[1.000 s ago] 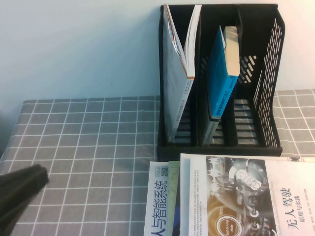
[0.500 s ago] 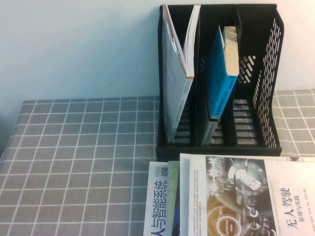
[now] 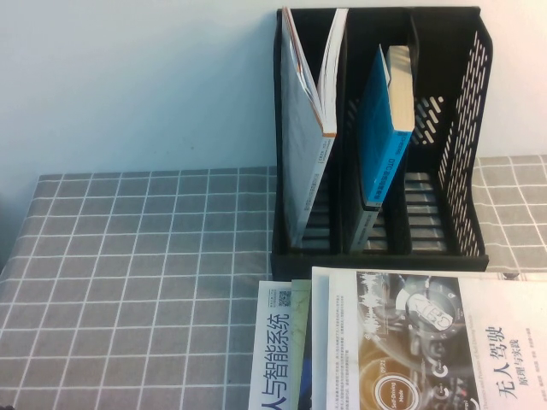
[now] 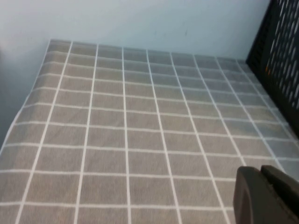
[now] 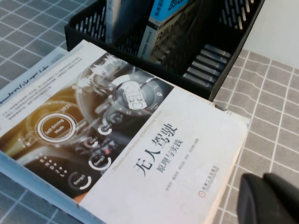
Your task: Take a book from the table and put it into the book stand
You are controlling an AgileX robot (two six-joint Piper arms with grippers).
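Left gripper (image 4: 261, 196) gone from overhead view, both grippers' (image 5: 271, 200) jaws shut; book (image 3: 380, 128) already in stand (image 3: 466, 128).

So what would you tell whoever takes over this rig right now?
Left end effector: over the bare table, to the left of the book stand, holding nothing.
Right end effector: to the right of the cream-covered book lying in front of the stand, holding nothing.
Neither arm shows in the high view.
Done: the blue book stands leaning in the stand's middle compartment. A thin white book is in the left compartment, and the right one is unfilled.
Left: probably nothing. A further book lies under the cream one.
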